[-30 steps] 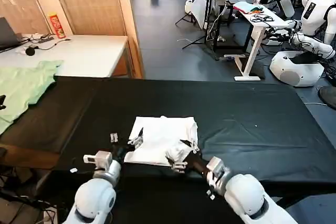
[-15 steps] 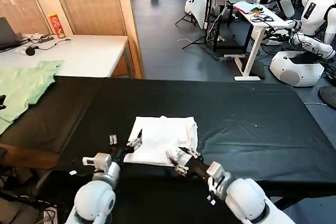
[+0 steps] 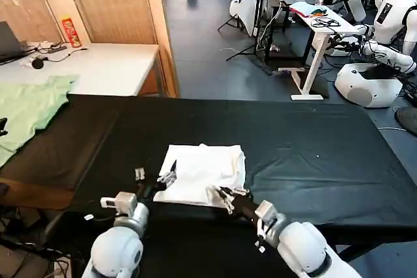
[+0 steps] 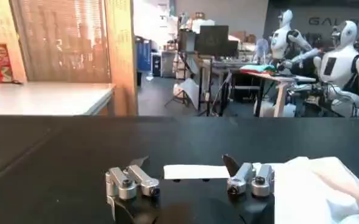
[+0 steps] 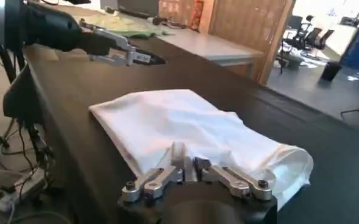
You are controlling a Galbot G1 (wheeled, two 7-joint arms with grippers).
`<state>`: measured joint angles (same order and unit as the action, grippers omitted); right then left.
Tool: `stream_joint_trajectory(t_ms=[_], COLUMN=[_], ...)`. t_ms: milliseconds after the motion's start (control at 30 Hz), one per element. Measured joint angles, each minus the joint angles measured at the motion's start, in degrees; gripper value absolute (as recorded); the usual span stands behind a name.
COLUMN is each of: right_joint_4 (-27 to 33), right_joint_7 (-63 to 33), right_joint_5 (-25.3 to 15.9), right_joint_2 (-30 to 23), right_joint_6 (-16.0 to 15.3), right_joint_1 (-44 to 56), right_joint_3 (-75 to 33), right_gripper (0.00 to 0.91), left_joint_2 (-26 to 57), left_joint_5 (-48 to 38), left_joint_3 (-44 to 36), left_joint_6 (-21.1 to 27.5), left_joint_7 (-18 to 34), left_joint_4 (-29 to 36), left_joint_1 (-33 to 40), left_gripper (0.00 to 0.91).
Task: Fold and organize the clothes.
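On the black table (image 3: 313, 141) in the head view, the folded white T-shirt (image 3: 202, 170) lies near the front edge. Left gripper (image 3: 155, 178) sits spread open at its left edge; right gripper (image 3: 225, 194), fingers nearly closed, at its front edge.

Left wrist view: left gripper (image 4: 188, 176) open, T-shirt (image 4: 316, 189) beside one finger.

Right wrist view: right gripper (image 5: 197, 176) nearly closed at the T-shirt's edge.

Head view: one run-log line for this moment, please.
T-shirt folded on black table | left gripper open at near-left corner | right gripper nearly closed at near edge
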<state>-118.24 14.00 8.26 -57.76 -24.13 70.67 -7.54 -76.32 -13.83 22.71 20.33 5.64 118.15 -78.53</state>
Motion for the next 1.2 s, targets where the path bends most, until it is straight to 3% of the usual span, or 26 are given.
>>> stream_joint_trajectory(t_ms=[200,367,400,433,700,933,1200], right_joint_4=[-3.25,-5.48,-5.98,-6.54,-9.94,-12.62,-15.52], right_joint_7=[-1.16,-3.87,-4.07,-4.49,-9.31,-13.11,-13.31], right_joint_5=[-0.17,0.04,0.19,0.3,4.46,14.32,16.89], right_joint_2=[1.96,3.55,3.72,3.77,1.66,-3.11,-6.37], right_joint_6=[-0.82,-4.14,-4.56,-4.99,-3.9,-2.32,-1.94], right_joint_1=[3.6,7.2,7.9,8.72,14.77,18.84,20.96], right_joint_3=[-2.51,-5.38,-6.01,-6.76,-11.3,-16.9,-21.09], right_gripper=[0.078,0.107,0.215,0.878,0.878,0.878,0.878], left_joint_2=[-0.18,0.35,0.39,0.49,0.08,-1.27,-2.85], left_joint_5=[0.18,0.04,-0.01,-0.2,-5.63,-14.94,-20.95], left_joint_3=[-0.19,-0.01,0.16,0.23,0.66,2.44,3.32], left_joint_6=[0.23,0.33,0.33,0.33,0.03,-0.22,-1.88], left_joint_7=[0.04,0.05,0.06,-0.02,-1.29,-1.87,-2.24], left_joint_4=[0.54,0.72,0.71,0.69,-1.71,-5.97,-11.34], left_joint_1=[-0.03,-0.07,-0.1,-0.1,1.81,3.78,5.08], left_gripper=[0.878,0.878,0.878,0.878,0.878,0.878,0.878])
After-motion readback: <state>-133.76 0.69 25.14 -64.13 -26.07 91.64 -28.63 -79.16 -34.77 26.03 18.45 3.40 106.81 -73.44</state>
